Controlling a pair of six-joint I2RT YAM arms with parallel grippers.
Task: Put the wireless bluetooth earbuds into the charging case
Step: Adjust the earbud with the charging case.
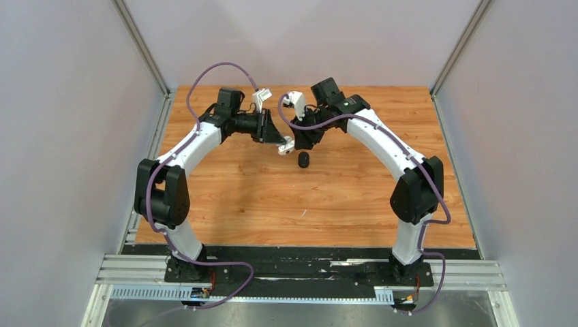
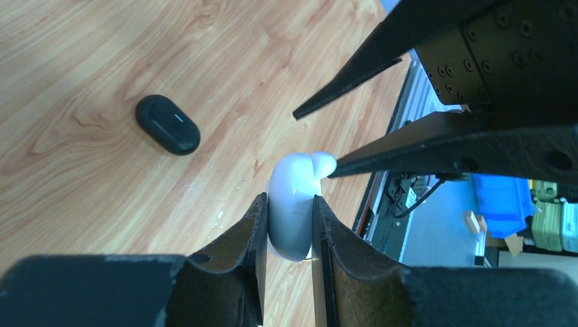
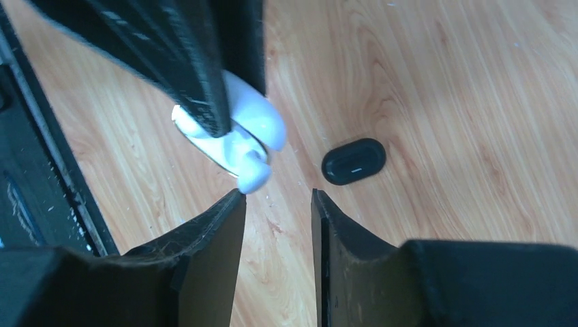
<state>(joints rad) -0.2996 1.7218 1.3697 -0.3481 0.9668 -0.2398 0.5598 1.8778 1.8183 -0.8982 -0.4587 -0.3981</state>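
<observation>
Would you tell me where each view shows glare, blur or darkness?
Left wrist: the white case glares featureless, the left fingers dark and soft, the black case is crisp. Right wrist: the same case is washed out, the right fingers underexposed. Top external: even light, faint shadows.

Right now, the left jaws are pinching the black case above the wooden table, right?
No. The left jaws are pinching the white case above the wooden table; the black case lies on it. The left wrist view shows this.
</observation>
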